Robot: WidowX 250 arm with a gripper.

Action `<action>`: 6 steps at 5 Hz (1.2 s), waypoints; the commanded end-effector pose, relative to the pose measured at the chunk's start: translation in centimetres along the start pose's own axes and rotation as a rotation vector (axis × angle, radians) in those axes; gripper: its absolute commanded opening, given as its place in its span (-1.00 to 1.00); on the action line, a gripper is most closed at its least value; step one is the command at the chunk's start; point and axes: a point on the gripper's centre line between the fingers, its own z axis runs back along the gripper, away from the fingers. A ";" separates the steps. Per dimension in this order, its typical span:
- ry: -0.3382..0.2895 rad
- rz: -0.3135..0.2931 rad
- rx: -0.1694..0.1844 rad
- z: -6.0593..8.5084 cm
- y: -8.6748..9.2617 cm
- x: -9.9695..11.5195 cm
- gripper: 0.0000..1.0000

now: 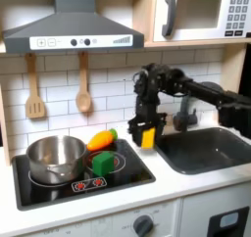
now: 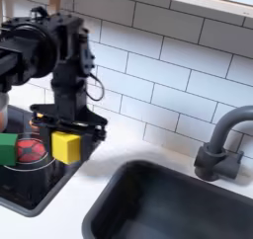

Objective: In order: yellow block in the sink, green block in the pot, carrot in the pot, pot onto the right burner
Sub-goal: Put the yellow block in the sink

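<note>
In the first exterior view, the pot (image 1: pixel 56 158) is sitting empty at nine o'clock, the carrot (image 1: pixel 101 139) and green block (image 1: pixel 103 163) lying beside it. The gripper (image 1: pixel 147 135) is clamping the yellow block (image 1: pixel 147 137) aloft, the sink (image 1: pixel 211 151) lying empty at three o'clock.

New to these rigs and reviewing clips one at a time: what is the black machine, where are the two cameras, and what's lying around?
It is a robot arm ending in a gripper, working over a toy kitchen. The first exterior view faces the counter from the front; the second exterior view looks closer, from the sink side. The gripper is shut on the yellow block, lifted above the counter between stove and sink. On the stove are the pot, the green block and the carrot.
</note>
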 end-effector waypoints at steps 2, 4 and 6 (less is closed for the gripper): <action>-0.055 -0.215 -0.034 1.6 -8.6 -3.3 -1.00; -0.037 -0.219 -0.025 -0.2 -9.3 -3.7 -1.00; -0.037 -0.215 -0.023 -1.1 -9.5 -3.6 -1.00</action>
